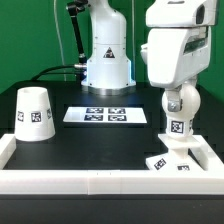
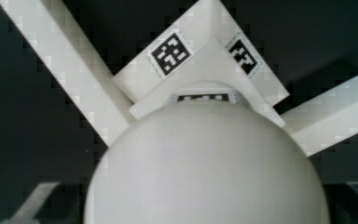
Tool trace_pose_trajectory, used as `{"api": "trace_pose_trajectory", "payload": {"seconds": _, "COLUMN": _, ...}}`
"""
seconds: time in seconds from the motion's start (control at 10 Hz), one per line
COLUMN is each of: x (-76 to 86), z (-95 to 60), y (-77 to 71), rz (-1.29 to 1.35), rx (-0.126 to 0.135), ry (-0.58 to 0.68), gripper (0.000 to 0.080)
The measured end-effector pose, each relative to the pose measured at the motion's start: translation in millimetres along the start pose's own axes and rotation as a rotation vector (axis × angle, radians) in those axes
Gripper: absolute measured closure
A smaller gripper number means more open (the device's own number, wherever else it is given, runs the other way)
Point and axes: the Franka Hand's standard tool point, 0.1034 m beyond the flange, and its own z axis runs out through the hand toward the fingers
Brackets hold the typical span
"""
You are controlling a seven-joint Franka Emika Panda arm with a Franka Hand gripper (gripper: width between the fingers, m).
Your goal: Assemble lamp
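My gripper (image 1: pixel 178 96) is shut on the ball-shaped bulb (image 1: pixel 179 108) and holds it upright, tagged neck down, right over the flat square base (image 1: pixel 170 159). The base lies in the front corner of the white frame at the exterior view's right. I cannot tell whether the neck touches the base. In the wrist view the bulb (image 2: pixel 202 160) fills the middle and hides my gripper (image 2: pixel 195 206) between dark fingers (image 2: pixel 19 202). The tagged base (image 2: pixel 202 55) lies beyond the bulb. The tapered shade (image 1: pixel 35 112) stands alone at the exterior view's left.
The marker board (image 1: pixel 107 115) lies flat in the middle of the black table. A low white frame wall (image 1: pixel 90 181) runs along the front and up both sides. The arm's white pedestal (image 1: pixel 107 60) stands at the back, with cables beside it.
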Motion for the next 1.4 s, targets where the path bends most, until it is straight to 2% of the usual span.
{"api": "trace_pose_trajectory", "payload": {"seconds": 0.3, "x": 0.0, "z": 0.1, "y": -0.1, "rz": 0.092, "rx": -0.001, "ry": 0.001, "gripper": 0.0222}}
{"api": "trace_pose_trajectory", "payload": {"seconds": 0.8, "x": 4.3, "z": -0.4, "y": -1.9, "rz": 0.588, "rx": 0.001, "ry": 0.003, "gripper": 0.0220}}
{"api": "trace_pose_trajectory", "payload": {"seconds": 1.4, "x": 2.5, "z": -1.0, "y": 0.1, "rz": 0.943, "rx": 0.000, "ry": 0.004, "gripper": 0.0219}}
